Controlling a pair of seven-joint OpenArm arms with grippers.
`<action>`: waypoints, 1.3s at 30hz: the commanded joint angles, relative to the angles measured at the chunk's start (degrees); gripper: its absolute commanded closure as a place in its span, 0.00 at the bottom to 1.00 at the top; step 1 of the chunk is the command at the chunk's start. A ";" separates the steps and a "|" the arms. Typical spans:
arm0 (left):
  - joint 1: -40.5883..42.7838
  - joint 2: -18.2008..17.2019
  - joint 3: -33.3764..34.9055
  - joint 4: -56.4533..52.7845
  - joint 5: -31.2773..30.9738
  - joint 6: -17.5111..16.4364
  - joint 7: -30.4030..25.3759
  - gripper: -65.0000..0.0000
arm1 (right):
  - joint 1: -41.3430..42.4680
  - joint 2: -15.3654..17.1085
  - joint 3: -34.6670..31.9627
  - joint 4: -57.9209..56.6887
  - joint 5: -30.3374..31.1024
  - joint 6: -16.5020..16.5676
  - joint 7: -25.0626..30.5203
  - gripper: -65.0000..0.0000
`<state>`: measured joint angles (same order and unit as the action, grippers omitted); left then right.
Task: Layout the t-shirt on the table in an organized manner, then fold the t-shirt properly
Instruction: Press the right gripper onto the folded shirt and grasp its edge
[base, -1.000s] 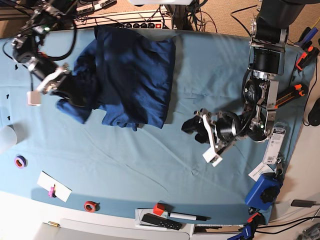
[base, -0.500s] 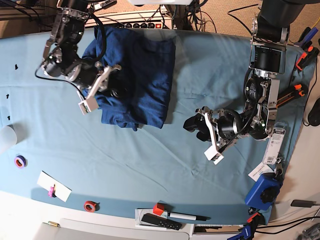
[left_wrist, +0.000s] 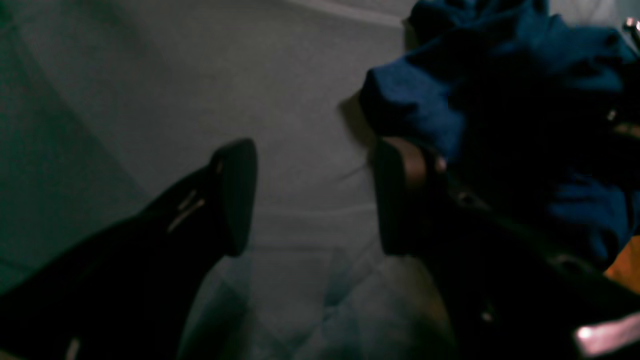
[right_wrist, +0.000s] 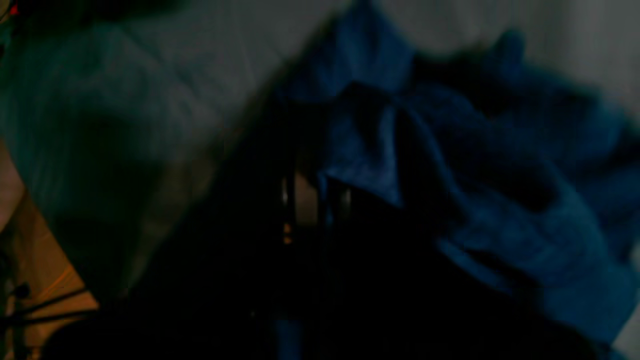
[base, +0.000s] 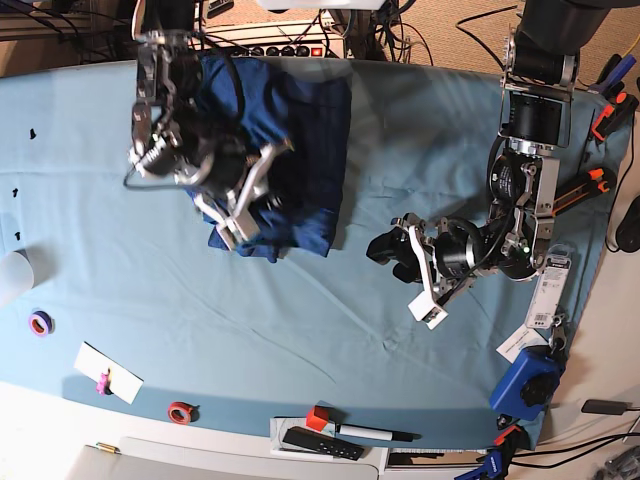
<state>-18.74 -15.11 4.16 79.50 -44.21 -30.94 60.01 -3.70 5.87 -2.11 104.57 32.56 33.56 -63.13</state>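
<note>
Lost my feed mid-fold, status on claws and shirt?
Left claw open, over bare table beside the shirt. Right claw shut on t-shirt, cloth bunched at its fingers. Nothing in the way; clutter sits at table edge only.

Left gripper (base: 398, 272) fingers partly open, arm bent low; right gripper (base: 262, 190) fingers closed.

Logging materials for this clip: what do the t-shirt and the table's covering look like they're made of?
The t-shirt: soft knit fabric, probably cotton, matte dark navy; it bunches into loose, rounded folds.
The table: covered by a thin woven-looking cloth, light teal and smooth, with fine creases and faint fold lines showing. What lies under the cloth can't be told.
</note>
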 joint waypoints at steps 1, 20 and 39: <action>-1.38 -0.31 -0.24 0.92 -1.05 -0.24 -1.07 0.43 | 1.49 0.28 -0.48 0.96 -0.35 -0.68 1.73 1.00; -0.76 -0.28 -0.24 0.92 -0.81 -0.22 -1.31 0.43 | 3.72 0.28 -12.83 0.96 -10.97 -7.23 2.58 0.73; -0.76 -0.31 -0.22 0.92 1.14 -0.24 -1.53 0.43 | 1.27 0.31 -8.39 15.82 -17.20 -12.07 -0.33 0.51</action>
<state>-17.98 -15.11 4.16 79.50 -42.44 -30.94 59.68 -3.25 6.04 -10.68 119.35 15.07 21.87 -64.55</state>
